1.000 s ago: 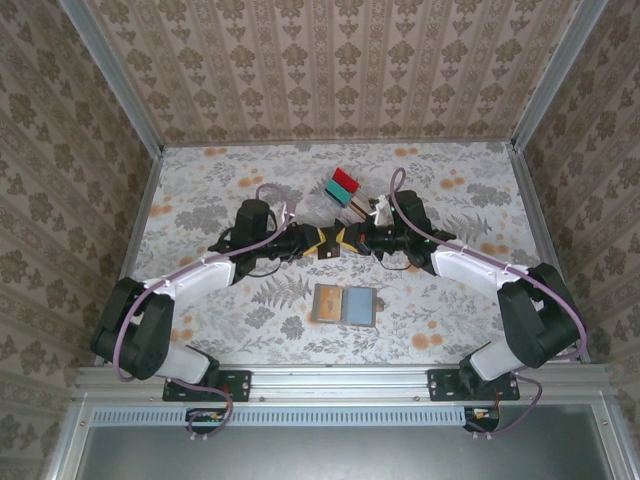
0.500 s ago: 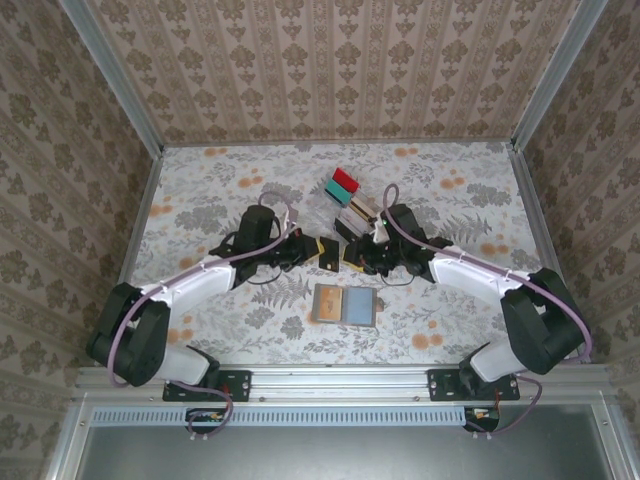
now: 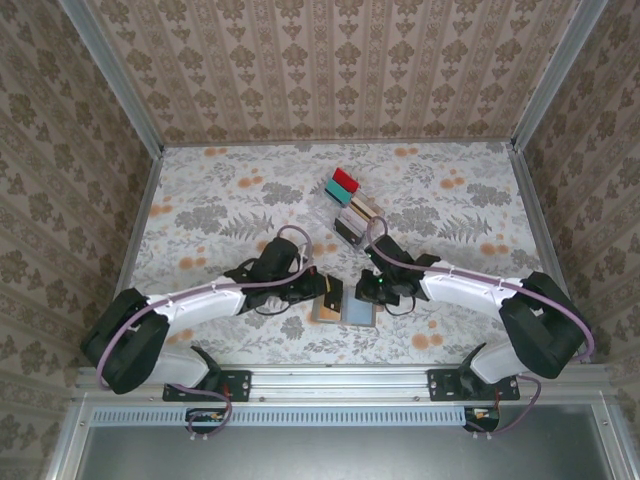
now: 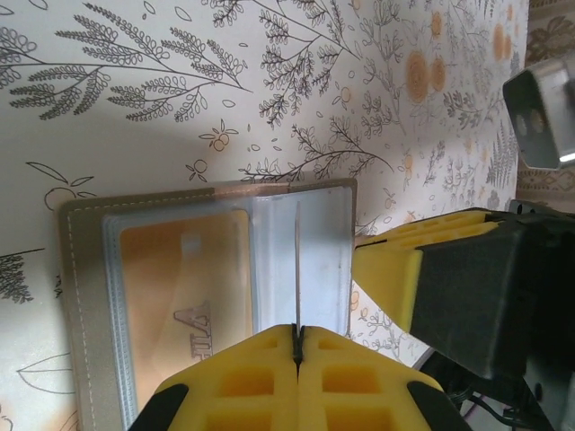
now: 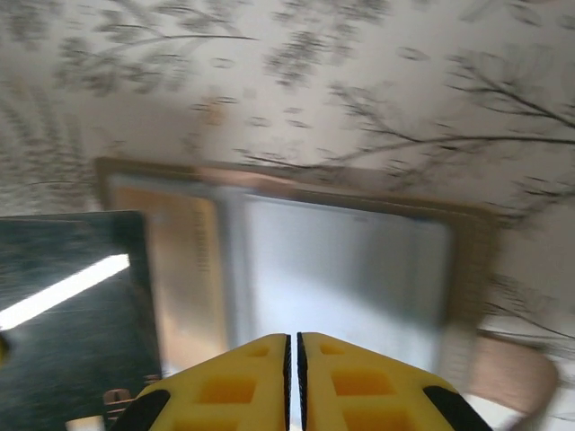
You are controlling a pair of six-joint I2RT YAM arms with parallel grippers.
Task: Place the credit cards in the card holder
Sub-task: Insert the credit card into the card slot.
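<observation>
Now both arms have swung down from mid-table toward 6 o'clock, and they meet over the open card holder (image 4: pixel 85 296), which has stayed at the table's (image 3: pixel 200 200) near edge. The left gripper (image 4: pixel 296 334) is clamped on a dark card (image 5: pixel 72 287) standing on edge over the holder. At its 3 o'clock, the right gripper (image 5: pixel 292 346) has its jaws together, holding nothing.

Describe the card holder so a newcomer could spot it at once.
On the floral table, look near the front middle. The card holder lies open and flat there, grey-brown edged with tan and pale blue panels, unlike the clear rack farther back.
</observation>
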